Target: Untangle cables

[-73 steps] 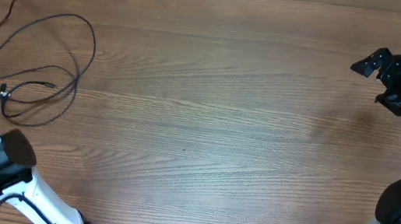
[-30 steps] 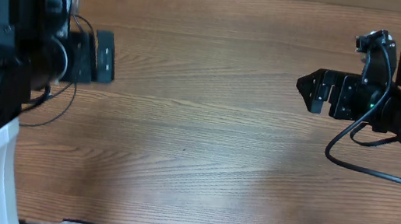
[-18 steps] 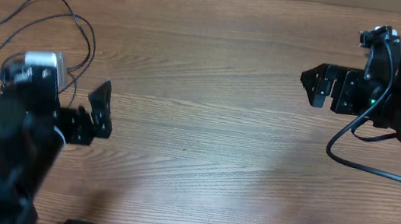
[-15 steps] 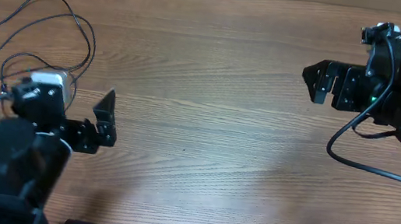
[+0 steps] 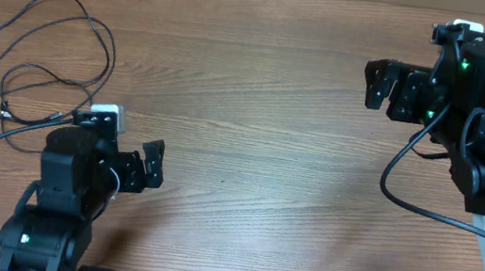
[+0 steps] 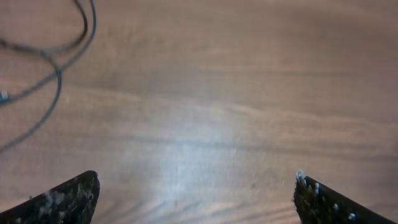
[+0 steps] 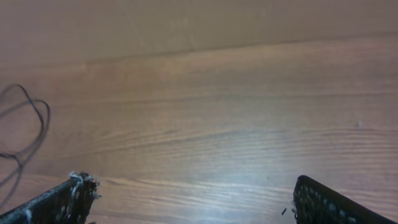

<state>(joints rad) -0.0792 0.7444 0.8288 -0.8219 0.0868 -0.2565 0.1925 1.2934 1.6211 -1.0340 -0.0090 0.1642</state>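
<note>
Left tool [image 6: 196,180], right tool [image 7: 191,182] spread wide

The right gripper [image 7: 191,186] holds its jaws wide apart above the wooden table [image 7: 217,112], and thin black cables [image 7: 47,118] make a loop at the left.

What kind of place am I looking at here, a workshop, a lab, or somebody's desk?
Probably a robotics lab bench. Two robot arms, left hand and right hand both open, work over a wood-grain table with loose thin black cables on its left side. The room itself is out of view.
</note>
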